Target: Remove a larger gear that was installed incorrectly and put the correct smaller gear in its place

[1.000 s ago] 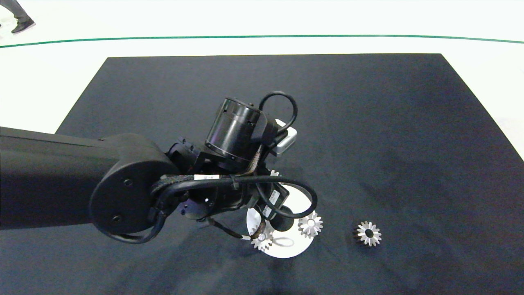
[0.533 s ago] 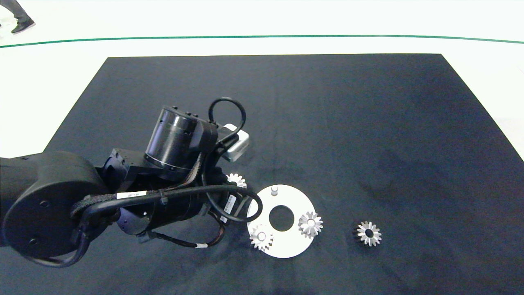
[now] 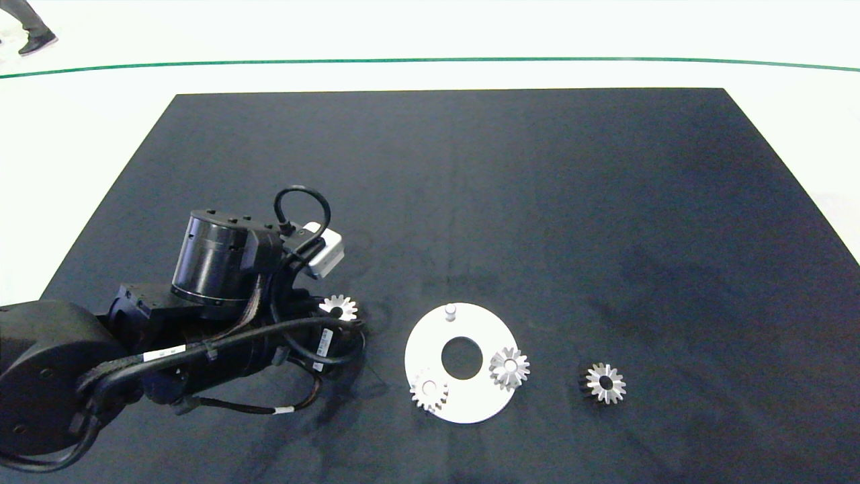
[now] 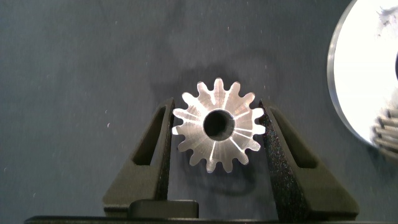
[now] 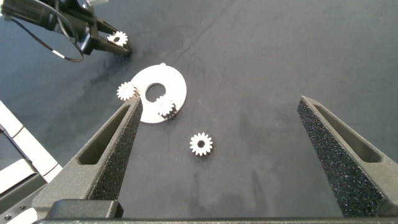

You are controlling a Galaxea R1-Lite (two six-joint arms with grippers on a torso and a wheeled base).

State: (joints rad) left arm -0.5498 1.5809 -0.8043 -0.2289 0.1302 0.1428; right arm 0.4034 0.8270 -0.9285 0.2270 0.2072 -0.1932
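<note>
My left gripper [image 3: 339,308] is shut on the larger gear [image 4: 217,124], a flat bright silver gear with short blunt teeth and a dark centre hole. It holds the gear over the dark mat, left of the white round plate [image 3: 430,343]. The plate's far peg [image 3: 450,310] stands bare. The smaller gear [image 3: 605,383], star-like with long pointed teeth, lies on the mat right of the plate and also shows in the right wrist view [image 5: 201,144]. My right gripper [image 5: 219,102] hangs open high above the mat, outside the head view.
Two more silver gears sit on the plate, one at its near left [image 3: 428,390] and one at its right [image 3: 509,368]. The black mat [image 3: 470,188] covers a white table. A person's shoe [image 3: 37,44] shows at the far left.
My left arm has pulled back to the left, carrying the larger gear away from the plate. The plate's far peg is now uncovered and bare.
</note>
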